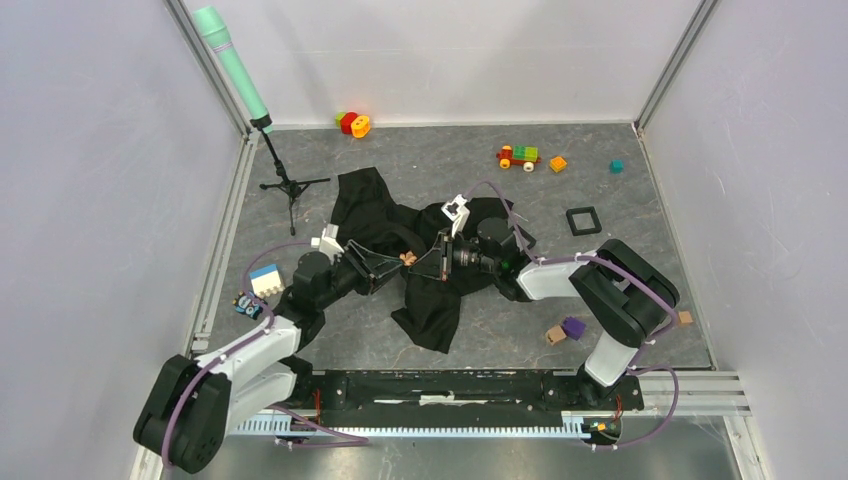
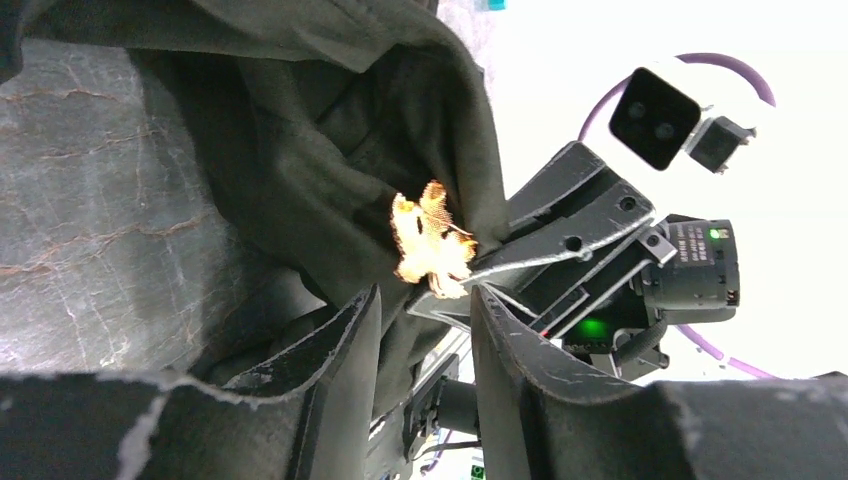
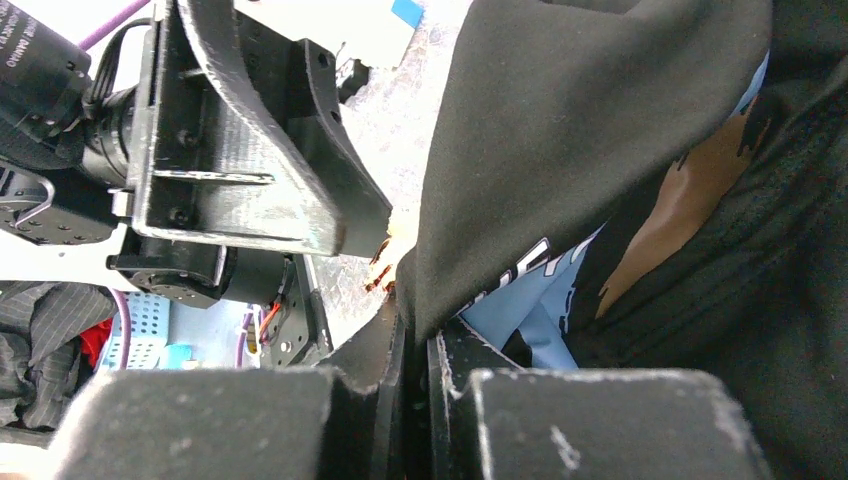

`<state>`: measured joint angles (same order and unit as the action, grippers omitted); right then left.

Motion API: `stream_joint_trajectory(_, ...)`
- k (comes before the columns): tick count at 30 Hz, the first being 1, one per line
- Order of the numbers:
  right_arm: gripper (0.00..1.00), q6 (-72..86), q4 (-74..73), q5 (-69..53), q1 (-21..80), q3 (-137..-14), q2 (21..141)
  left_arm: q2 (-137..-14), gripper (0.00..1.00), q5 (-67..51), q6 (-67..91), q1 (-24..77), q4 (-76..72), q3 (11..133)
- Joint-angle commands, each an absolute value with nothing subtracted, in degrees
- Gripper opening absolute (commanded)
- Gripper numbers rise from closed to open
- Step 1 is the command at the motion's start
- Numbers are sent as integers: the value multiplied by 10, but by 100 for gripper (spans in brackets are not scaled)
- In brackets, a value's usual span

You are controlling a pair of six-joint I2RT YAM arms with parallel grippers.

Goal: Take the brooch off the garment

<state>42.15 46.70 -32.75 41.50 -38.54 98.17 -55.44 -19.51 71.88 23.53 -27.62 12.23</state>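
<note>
The black garment (image 1: 375, 205) lies crumpled mid-table, with one fold lifted between the two grippers. The small orange-cream brooch (image 1: 407, 258) is pinned on that fold. In the left wrist view the brooch (image 2: 430, 245) sits just beyond my left gripper (image 2: 425, 295), whose fingers (image 2: 345, 370) stand apart, holding nothing. My right gripper (image 3: 418, 330) is shut on the garment's fold (image 3: 560, 130) right beside the brooch (image 3: 385, 265), which shows as a sliver. The blue and brown print (image 3: 530, 300) shows near the right jaws. In the top view the left gripper (image 1: 388, 265) and right gripper (image 1: 432, 262) face each other.
A green microphone on a black stand (image 1: 285, 185) is at the back left. Toys lie around: an orange ring toy (image 1: 360, 126), a toy train (image 1: 518, 156), an orange cube (image 1: 557, 164), a black square frame (image 1: 583, 220), a blue-white block (image 1: 266, 280), and a purple block (image 1: 572, 327).
</note>
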Motion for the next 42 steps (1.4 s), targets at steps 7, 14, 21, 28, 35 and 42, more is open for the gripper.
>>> stream_joint_trajectory(7,6,414,506,-327,427,-388,957,-603,31,-182,725,241,-347,153)
stream_joint_trajectory(14,6,397,492,-315,429,-377,959,-580,9,-179,677,241,-289,172)
stream_joint_trajectory(21,10,359,439,-293,433,-379,953,-571,2,-175,594,250,-174,230)
stream_joint_trajectory(28,29,323,386,-270,434,-388,946,-586,2,-172,501,267,-40,301)
stream_joint_trajectory(35,51,296,356,-249,435,-381,923,-582,2,-148,424,269,86,354)
stream_joint_trajectory(42,60,255,312,-221,434,-373,887,-586,2,-140,368,270,178,400)
